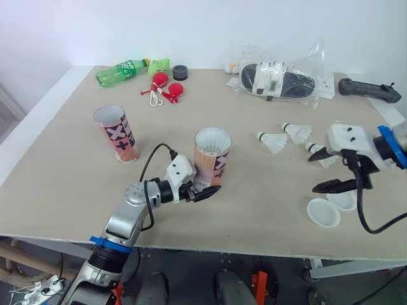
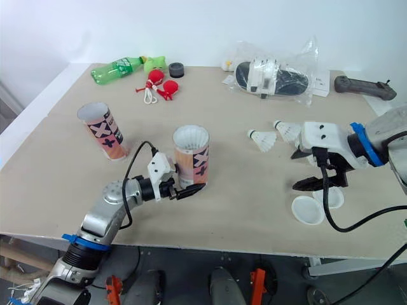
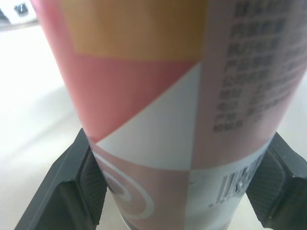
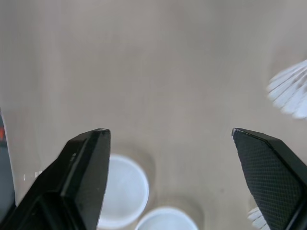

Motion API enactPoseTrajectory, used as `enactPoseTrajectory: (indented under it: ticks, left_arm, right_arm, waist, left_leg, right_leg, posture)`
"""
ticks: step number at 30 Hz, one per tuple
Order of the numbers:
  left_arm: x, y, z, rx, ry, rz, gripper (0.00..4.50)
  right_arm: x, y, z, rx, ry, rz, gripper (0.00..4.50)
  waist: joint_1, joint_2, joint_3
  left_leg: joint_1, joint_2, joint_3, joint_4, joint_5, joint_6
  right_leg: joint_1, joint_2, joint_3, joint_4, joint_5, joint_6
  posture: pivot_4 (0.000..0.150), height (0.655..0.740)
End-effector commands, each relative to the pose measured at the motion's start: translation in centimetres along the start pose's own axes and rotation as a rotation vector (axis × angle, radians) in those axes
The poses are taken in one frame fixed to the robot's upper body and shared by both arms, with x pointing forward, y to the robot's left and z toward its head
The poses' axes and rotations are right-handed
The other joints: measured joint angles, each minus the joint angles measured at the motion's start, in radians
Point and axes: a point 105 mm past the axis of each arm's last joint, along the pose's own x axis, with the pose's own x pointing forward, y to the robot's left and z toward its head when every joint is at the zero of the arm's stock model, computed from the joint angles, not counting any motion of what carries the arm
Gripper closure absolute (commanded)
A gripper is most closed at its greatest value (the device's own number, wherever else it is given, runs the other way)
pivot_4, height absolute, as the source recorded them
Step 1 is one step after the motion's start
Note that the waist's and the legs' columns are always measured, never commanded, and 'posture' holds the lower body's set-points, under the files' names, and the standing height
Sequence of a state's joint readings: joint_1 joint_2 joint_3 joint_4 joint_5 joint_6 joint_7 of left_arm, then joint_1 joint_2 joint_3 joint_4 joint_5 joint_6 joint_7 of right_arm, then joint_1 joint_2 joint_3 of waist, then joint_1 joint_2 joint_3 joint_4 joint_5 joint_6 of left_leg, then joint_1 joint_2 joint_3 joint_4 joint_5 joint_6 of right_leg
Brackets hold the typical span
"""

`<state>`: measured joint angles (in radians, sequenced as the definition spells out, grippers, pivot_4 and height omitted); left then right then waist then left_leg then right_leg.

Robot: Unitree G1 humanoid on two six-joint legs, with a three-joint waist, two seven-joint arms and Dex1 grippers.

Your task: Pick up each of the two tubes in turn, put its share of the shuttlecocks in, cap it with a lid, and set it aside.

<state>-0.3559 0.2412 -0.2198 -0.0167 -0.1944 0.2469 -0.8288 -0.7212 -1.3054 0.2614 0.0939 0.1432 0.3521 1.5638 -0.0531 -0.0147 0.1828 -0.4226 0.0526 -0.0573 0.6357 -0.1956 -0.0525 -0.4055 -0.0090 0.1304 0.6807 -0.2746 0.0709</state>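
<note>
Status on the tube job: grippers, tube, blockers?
Left gripper shut on near tube, upright on table. Right gripper open, empty, near lids. Shuttlecocks loose; nothing blocking.

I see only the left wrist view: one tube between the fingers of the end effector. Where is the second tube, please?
Observer: The second tube stands upright on the table, to the robot's left of the gripped tube.
Operator: And the right end effector, does it hold something?
Observer: No. The right end effector is open and empty, close to two white lids lying on the table.
Operator: Where are the shuttlecocks?
Observer: Loose on the table on the robot's right: two shuttlecocks in plain sight, a third partly behind the right end effector.
</note>
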Motion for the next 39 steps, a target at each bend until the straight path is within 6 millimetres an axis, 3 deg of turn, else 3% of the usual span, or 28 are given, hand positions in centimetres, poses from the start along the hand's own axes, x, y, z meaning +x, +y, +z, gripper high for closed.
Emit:
enactPoseTrajectory:
  ticks: [1, 8, 23, 26, 30, 34, 35, 39]
  left_arm:
    - [0.2, -0.9, -1.1, -0.004, 0.019, -0.031, 1.1]
    - [0.0, -0.6, -2.9, 0.011, 0.069, -0.032, 1.1]
    - [0.0, -0.5, -3.1, 0.01, 0.059, -0.02, 1.1]
    - [0.0, -0.5, -3.1, 0.014, 0.057, -0.015, 1.1]
    - [-0.1, -0.4, -3.1, 0.015, 0.059, -0.012, 1.1]
    - [-0.1, -0.3, -3.1, 0.019, 0.06, -0.006, 1.1]
    - [-0.1, -0.3, -3.1, 0.019, 0.06, -0.005, 1.1]
    - [-0.1, -0.1, -3.0, 0.022, 0.059, -0.001, 1.1]
  right_arm:
    - [-0.5, 0.1, -1.0, -0.048, 0.083, 0.039, 0.07]
    - [1.5, 0.3, -2.9, -0.088, 0.171, 0.114, 0.07]
    - [5.6, 0.3, -6.6, -0.069, 0.277, 0.193, 0.07]
    - [6.0, 0.6, -7.4, -0.047, 0.292, 0.214, 0.73]
    - [6.1, 0.7, -7.8, -0.036, 0.296, 0.225, 2.73]
    - [6.2, 0.7, -7.8, -0.029, 0.29, 0.234, 4.21]
    - [6.3, 0.6, -7.7, -0.025, 0.284, 0.234, 4.47]
    - [5.9, 0.5, -7.1, -0.026, 0.257, 0.223, 4.47]
  waist:
    - [0.001, 0.0, 0.0]
    - [0.004, 0.002, -0.001]
    - [0.003, 0.002, -0.002]
    - [0.001, 0.0, -0.002]
    - [0.0, -0.005, -0.003]
    - [-0.002, -0.008, -0.005]
    - [-0.001, -0.008, -0.005]
    - [-0.001, -0.009, -0.005]
  left_leg:
    - [0.0, 0.0, 0.0, 0.0, 0.0, 0.0]
    - [0.002, 0.0, 0.0, 0.0, 0.0, -0.001]
    - [0.007, 0.0, 0.0, 0.0, 0.004, -0.007]
    - [0.016, 0.0, 0.0, 0.0, 0.004, -0.007]
    - [0.018, 0.0, 0.0, 0.0, 0.004, -0.007]
    - [0.018, 0.0, 0.0, 0.0, 0.004, -0.007]
    - [0.018, 0.0, 0.0, 0.0, 0.004, -0.007]
    - [0.019, 0.0, 0.0, 0.0, 0.004, -0.007]
  right_leg:
    - [0.0, 0.0, 0.0, 0.0, 0.0, 0.0]
    - [0.001, 0.0, 0.0, 0.0, 0.0, 0.0]
    - [0.007, 0.0, 0.001, 0.0, 0.003, 0.001]
    - [0.016, 0.0, 0.001, -0.001, 0.002, 0.001]
    - [0.018, 0.0, 0.001, -0.001, -0.001, -0.004]
    - [0.019, 0.0, 0.001, -0.001, 0.0, -0.003]
    - [0.019, 0.0, 0.001, -0.001, 0.0, -0.003]
    - [0.02, 0.0, 0.001, -0.001, 0.0, -0.003]
  posture:
    - [0.15, 0.74]
    - [0.15, 0.74]
    - [0.15, 0.74]
    - [0.15, 0.74]
    - [0.15, 0.74]
    - [0.15, 0.74]
    - [0.15, 0.74]
    - [0.15, 0.74]
